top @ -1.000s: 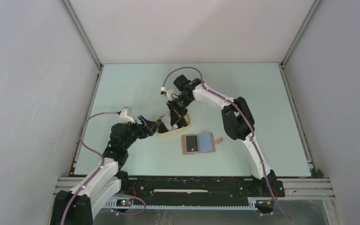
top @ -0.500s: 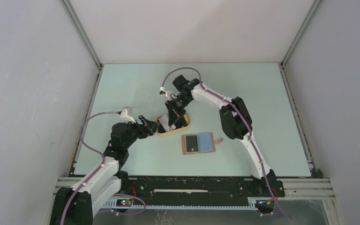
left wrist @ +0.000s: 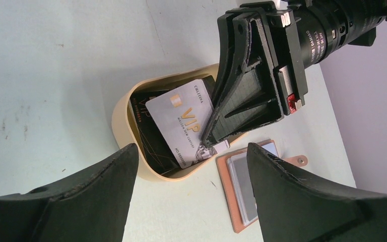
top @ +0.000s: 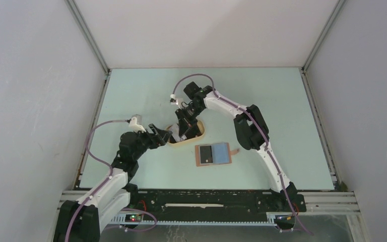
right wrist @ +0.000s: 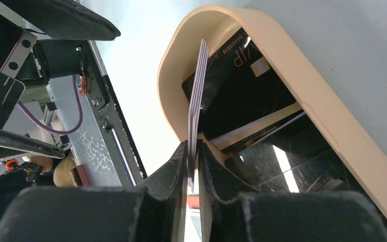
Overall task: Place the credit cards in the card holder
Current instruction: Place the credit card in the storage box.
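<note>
- Down inside the tan tray (right wrist: 282, 55), the right hand (right wrist: 192, 151) is reaching with its two fingers standing narrowly apart on either side of a pale card's edge. Whether they are pressing it or only flanking it cannot be told.
- That pale card (left wrist: 179, 118), marked VIP, is leaning tilted over the black credit cards (left wrist: 148, 136) that are lying on the tray's floor.
- Just beside the tray's left end, the left hand (left wrist: 191, 151) is hovering with its fingers spread wide and nothing between them.
- The tray is sitting on the pale green worktop (top: 282, 111).
- The card holder (top: 213, 154) is lying opened flat on the worktop near the tray, on the side toward the arms' bases and apart from it, with its blue pocket facing up and its snap tab pointing right.
</note>
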`<state>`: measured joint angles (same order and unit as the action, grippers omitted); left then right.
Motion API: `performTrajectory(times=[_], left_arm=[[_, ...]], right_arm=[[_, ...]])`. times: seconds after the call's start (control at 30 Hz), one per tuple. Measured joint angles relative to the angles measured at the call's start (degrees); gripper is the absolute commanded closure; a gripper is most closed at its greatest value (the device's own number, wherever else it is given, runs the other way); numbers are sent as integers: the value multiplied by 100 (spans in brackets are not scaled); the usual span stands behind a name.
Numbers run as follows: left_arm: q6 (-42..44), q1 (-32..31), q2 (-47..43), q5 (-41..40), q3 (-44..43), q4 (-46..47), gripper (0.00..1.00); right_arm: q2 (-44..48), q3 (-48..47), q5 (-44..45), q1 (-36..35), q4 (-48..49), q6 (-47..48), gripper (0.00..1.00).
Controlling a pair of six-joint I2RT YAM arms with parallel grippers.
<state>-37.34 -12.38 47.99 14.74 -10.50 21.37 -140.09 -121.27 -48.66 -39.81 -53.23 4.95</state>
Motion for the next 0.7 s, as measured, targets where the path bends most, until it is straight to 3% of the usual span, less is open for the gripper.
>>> performTrajectory(times=[0.7], left_arm=[[-11,2,2,0,0,20,17]], right_arm=[[-105,0,-398,-7,181,-297,70]])
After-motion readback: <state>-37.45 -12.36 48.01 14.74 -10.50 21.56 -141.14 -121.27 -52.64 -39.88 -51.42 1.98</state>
